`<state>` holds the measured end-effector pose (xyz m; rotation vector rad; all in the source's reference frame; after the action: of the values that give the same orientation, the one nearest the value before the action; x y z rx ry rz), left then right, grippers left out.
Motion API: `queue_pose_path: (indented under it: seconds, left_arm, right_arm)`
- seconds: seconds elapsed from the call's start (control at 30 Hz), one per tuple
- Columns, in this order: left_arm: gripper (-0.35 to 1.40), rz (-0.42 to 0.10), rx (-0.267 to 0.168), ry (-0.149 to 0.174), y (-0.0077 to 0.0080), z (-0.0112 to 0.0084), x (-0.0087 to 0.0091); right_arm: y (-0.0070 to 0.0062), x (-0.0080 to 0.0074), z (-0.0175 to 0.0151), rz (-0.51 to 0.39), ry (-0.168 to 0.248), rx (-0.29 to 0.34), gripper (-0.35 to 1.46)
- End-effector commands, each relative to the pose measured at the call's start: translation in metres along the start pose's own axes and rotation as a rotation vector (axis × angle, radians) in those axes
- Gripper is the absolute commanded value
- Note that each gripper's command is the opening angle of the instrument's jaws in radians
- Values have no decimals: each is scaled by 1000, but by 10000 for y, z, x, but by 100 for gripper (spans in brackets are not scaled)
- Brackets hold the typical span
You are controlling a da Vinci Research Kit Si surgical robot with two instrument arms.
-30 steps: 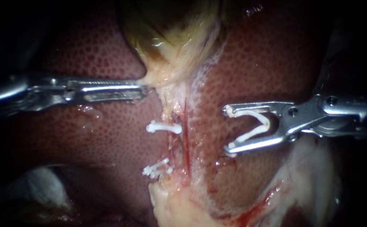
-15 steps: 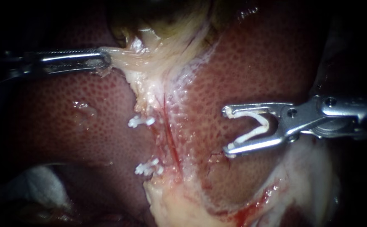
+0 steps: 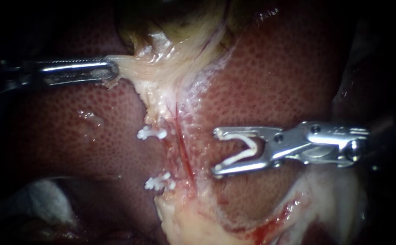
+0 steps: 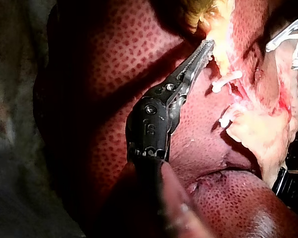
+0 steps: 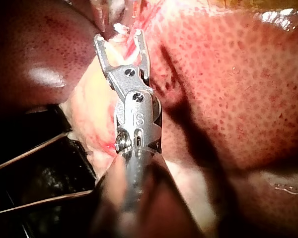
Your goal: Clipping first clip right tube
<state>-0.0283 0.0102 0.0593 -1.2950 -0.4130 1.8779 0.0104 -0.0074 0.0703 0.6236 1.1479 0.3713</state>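
Liver: red-brown and wet, with a fine dotted grain; it lies around everything else.
Gallbladder: at 12 o'clock, yellow-green, glossy and folded; it narrows into a pale, stringy neck.
Right instrument: bright steel with a forked tip, coming in from 3 o'clock. Its jaws stand wide apart, yet both grip the white clip between them.
Left instrument: narrow steel with toothed jaws, coming in from 9 o'clock. The jaws are clamped together on the gallbladder's neck and stretch it toward 9 o'clock.
Right tube: a thin, smooth red thread running from the centre toward 6 o'clock. It is bare and lies at 9 o'clock from the right instrument's tips, near them but apart.
White clip: V-shaped and smooth, with its mouth toward 9 o'clock.
Upper clip: small, white and knobbed, just beside the right tube at its 9 o'clock.
Lower clip: the same kind, toward 6 o'clock from the upper clip.
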Motion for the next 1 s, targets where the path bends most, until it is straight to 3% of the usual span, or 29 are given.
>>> queue_pose_path:
  seconds: [0.03, 0.23, 0.33, 1.0]
  left_arm:
    - [-35, 5, 1, 0, 1, 0, 0]
    - [-35, 10, -4, 2, 5, 0, 1]
    - [-35, 10, -3, 2, 5, 0, 1]
    - [-35, 11, -7, 2, 9, 4, 0]
  right_arm:
    - [5, -10, 6, 8, -12, 0, 49]
    - [25, -45, 31, 48, -39, -3, 49]
    - [30, -55, 42, 60, -43, -4, 49]
    - [29, -78, 94, 114, -65, 47, 49]
